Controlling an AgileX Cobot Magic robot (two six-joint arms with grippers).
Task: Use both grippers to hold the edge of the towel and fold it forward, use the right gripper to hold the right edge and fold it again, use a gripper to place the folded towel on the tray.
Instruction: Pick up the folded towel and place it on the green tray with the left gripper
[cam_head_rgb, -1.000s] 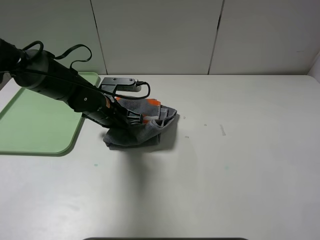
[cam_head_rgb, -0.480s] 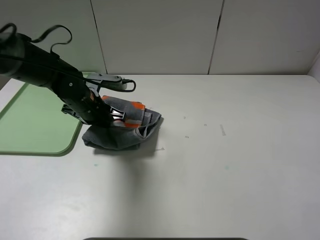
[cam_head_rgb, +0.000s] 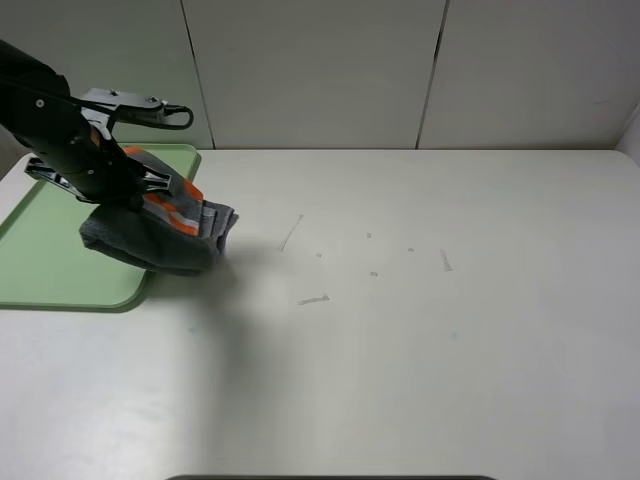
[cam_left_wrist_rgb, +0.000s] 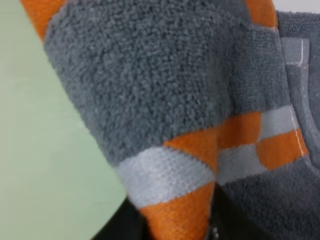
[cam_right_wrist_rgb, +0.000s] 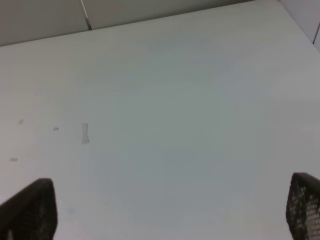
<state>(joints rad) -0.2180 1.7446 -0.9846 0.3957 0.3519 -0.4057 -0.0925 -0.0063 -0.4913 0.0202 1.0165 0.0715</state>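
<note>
My left gripper (cam_head_rgb: 138, 192) is shut on the folded dark grey towel (cam_head_rgb: 158, 238) with orange and white stripes. It holds the towel bunched over the right rim of the pale green tray (cam_head_rgb: 50, 255). Part of the towel hangs past the rim over the table. In the left wrist view the towel (cam_left_wrist_rgb: 150, 75) fills the frame. Its striped fold is pinched between the black jaws of the left gripper (cam_left_wrist_rgb: 177, 227), with the tray (cam_left_wrist_rgb: 40, 150) below. My right gripper (cam_right_wrist_rgb: 170, 212) is open and empty above bare table. It does not show in the exterior high view.
The white table has a few small pale scuff marks (cam_head_rgb: 313, 299) near its middle, also seen in the right wrist view (cam_right_wrist_rgb: 84, 133). A panelled wall runs along the table's far edge. The tray lies at the table's far left.
My left arm has carried the towel leftward from the table's middle-left to the tray's right rim. The spot where the towel lay now shows scuff marks.
</note>
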